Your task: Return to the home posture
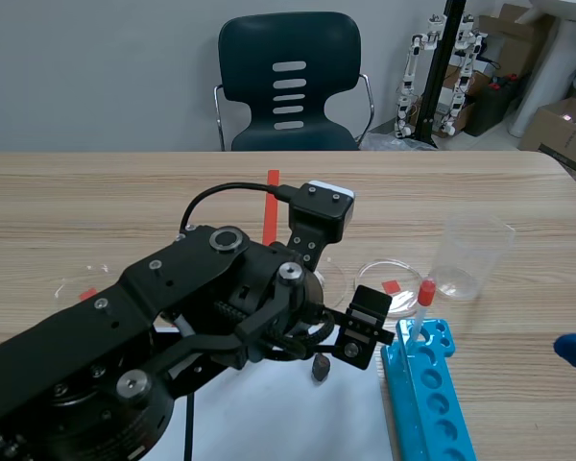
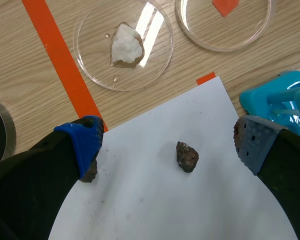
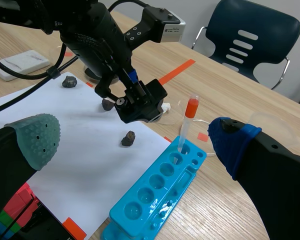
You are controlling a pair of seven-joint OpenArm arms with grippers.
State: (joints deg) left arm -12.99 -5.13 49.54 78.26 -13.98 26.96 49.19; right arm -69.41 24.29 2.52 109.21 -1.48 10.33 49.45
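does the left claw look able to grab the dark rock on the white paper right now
Probably yes: the left claw hangs open over the rock, which lies bare on the paper between its fingers.

You are looking at a matte black left arm (image 1: 125, 327) that is showing blocky, rounded housings studded with round silver bolts (image 1: 228, 238). A thin black cable (image 1: 232, 186) is running from it into a black wrist camera with a white top (image 1: 324, 206). Its left jaws are wearing one bright blue pad (image 2: 85, 142) and one grey dotted pad (image 2: 251, 145). The right jaws are wearing a grey-green dotted pad (image 3: 37, 137) and a deep blue pad (image 3: 232, 142) on thick black fingers.
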